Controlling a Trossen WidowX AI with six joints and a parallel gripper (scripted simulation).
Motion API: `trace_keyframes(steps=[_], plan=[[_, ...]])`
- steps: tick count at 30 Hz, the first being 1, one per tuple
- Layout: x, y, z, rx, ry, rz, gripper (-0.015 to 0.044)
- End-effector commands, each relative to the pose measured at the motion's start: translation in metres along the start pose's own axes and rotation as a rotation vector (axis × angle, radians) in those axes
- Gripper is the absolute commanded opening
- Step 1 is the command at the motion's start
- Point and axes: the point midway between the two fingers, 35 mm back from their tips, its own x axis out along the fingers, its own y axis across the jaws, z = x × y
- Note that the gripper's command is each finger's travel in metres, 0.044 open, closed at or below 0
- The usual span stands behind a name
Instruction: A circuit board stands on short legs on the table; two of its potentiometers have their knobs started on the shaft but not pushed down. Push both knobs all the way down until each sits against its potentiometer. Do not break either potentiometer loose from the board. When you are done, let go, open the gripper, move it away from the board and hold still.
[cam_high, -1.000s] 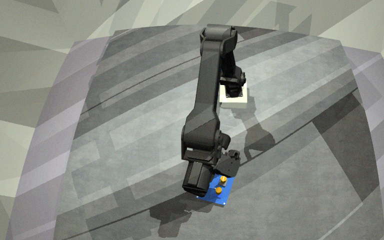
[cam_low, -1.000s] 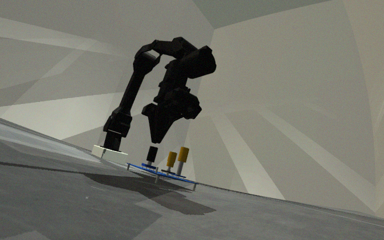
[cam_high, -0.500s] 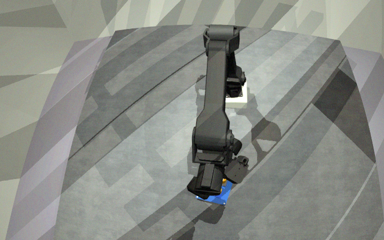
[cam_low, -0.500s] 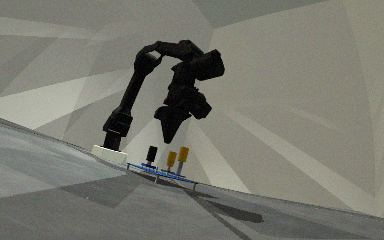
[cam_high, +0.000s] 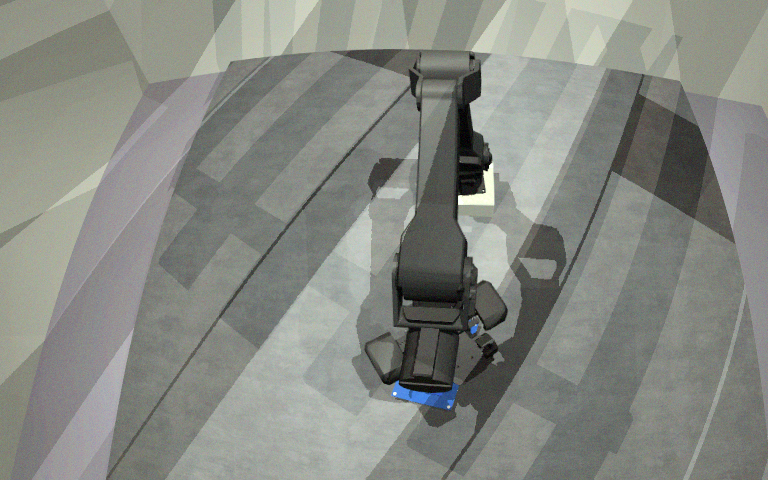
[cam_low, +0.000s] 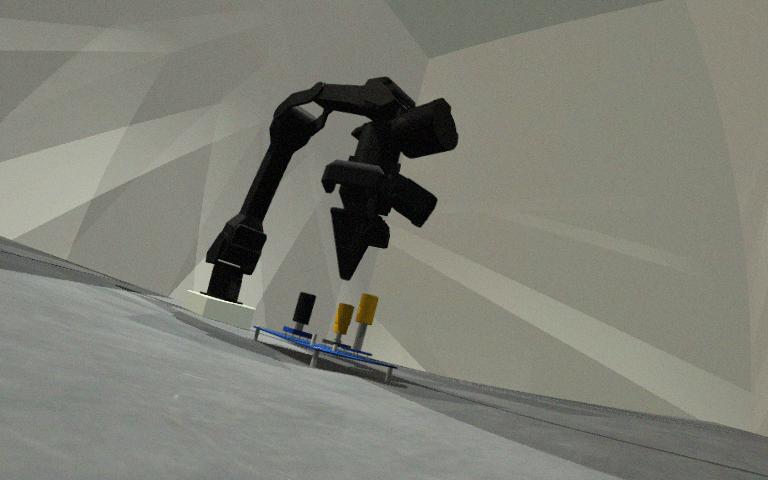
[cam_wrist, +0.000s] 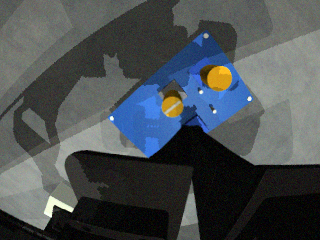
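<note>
A blue circuit board (cam_low: 345, 353) (cam_wrist: 140, 120) (cam_high: 425, 396) stands on short legs on the table. In the exterior view a black knob (cam_low: 304, 308) and two yellow knobs stand on it. The left yellow knob (cam_low: 343, 318) (cam_wrist: 172, 106) and the right, taller one (cam_low: 366, 309) (cam_wrist: 219, 78) each show bare shaft below them. My gripper (cam_low: 346, 276) (cam_wrist: 188, 131) is shut and empty. It hangs clear above the board, its tip roughly over the left yellow knob and touching nothing. In the wrist view the fingers hide the black knob. In the top view the arm hides most of the board and the gripper.
The arm's white base block (cam_high: 480, 202) (cam_low: 222, 308) stands behind the board. The curved table edge runs along the left and right in the top view.
</note>
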Motion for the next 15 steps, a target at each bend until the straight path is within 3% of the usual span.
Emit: trace_keyframes(steps=[1, 15], plan=[[-0.002, 0.002, 0.001, 0.154, 0.010, 0.002, 0.0000], [-0.013, 0.008, 0.007, 0.634, 0.024, 0.005, 0.0000]])
